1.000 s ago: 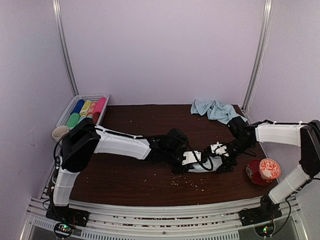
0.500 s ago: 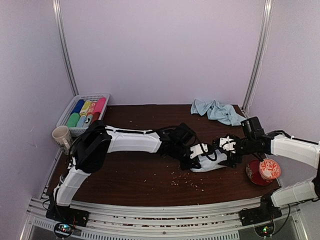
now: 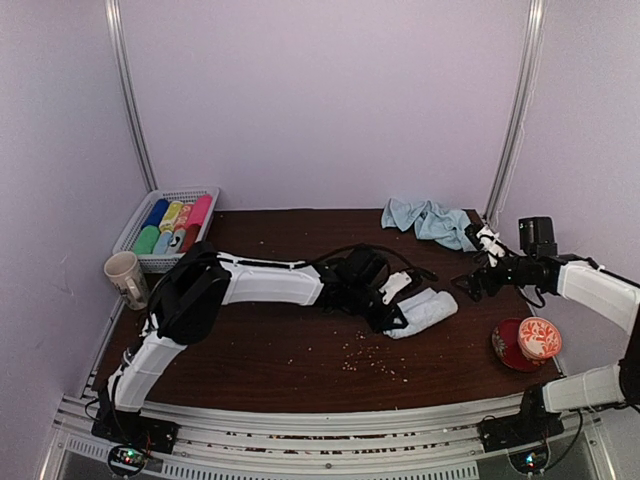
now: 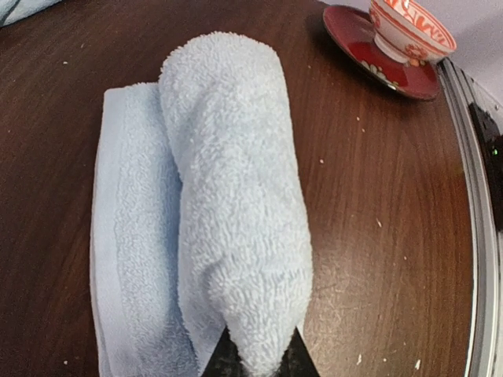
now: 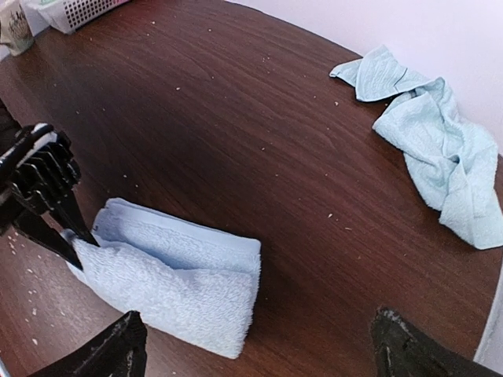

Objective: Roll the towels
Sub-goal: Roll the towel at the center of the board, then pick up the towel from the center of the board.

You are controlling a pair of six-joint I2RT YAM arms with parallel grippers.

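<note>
One towel (image 3: 428, 309) lies partly rolled at mid-table, a thick pale blue roll resting on its flat tail (image 4: 130, 236). My left gripper (image 3: 394, 320) is shut on the roll's near end (image 4: 259, 357); terry cloth fills the gap between its dark tips. In the right wrist view, that gripper's fingers (image 5: 59, 228) pinch the roll's (image 5: 181, 294) left end. My right gripper (image 3: 478, 264) hangs open to the right of the roll and holds nothing (image 5: 259, 345). The second towel (image 3: 432, 221) lies crumpled at the back right (image 5: 432, 145).
A white basket (image 3: 186, 192) of coloured rolls stands at the back left, with a mug (image 3: 124, 273) in front of it. A red saucer with a patterned bowl (image 3: 528, 341) sits near the right front edge. Crumbs (image 3: 372, 366) dot the wood near the front.
My right gripper opened fully, came off the roll's right end and drew back right and up. The left gripper, still gripping, shifted the roll slightly to the right.
</note>
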